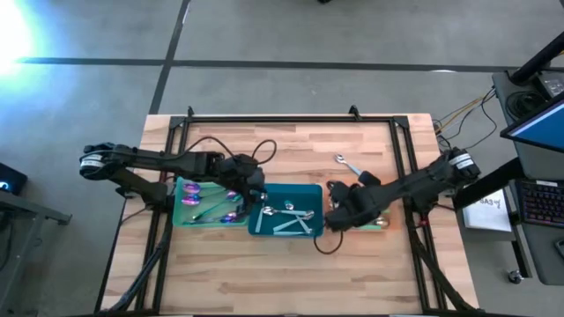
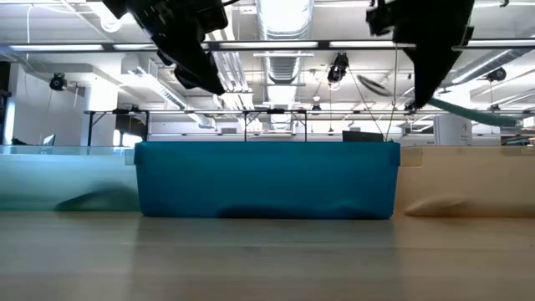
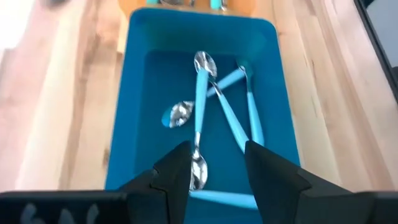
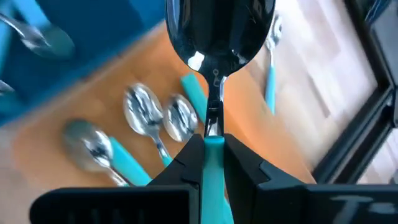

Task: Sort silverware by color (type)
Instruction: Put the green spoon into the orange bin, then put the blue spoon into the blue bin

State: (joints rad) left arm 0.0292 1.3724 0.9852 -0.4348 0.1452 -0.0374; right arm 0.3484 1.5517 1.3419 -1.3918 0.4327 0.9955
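Step in hand: I judge this a mid-sort carry. The right hand (image 4: pixel 210 149) is clamped on the handle of a teal-handled spoon (image 4: pixel 219 37), bowl forward, lifted above the orange tray (image 4: pixel 74 180).

Right hand position: in the high view the right hand (image 1: pixel 339 214) sits at the seam between the teal tray (image 1: pixel 264 192) and the orange tray, right of centre on the desk (image 1: pixel 282 273).

Left hand: the left hand (image 3: pixel 217 168) is spread open and holds nothing. It hangs over the near end of the teal tray (image 3: pixel 127 93), above a crossed pile of teal-handled spoons (image 3: pixel 217 106).

Green tray: the green tray (image 1: pixel 181 216) at the left holds the purple-pink spoons (image 1: pixel 231 216).

Orange tray contents: the right wrist view shows several spoons lying in it, at least two with teal handles (image 4: pixel 127 165); whether any of the rest is all silver I cannot tell.

Stray item: one teal-handled spoon (image 1: pixel 345 165) lies on the bare desk, far of the right arm.

Next move, my judgement: the held spoon needs a destination matching its handle colour. If that is the teal tray, I must swing left and release low, clear of the left hand. The left hand would need to descend squarely over one handle, since the spoons overlap.

Risk: a spoon held by its handle end may pivot in the grip.

Writing: a white sheet (image 1: pixel 486 210) lies beyond the right edge of the desk; its print is unreadable. No brands visible.
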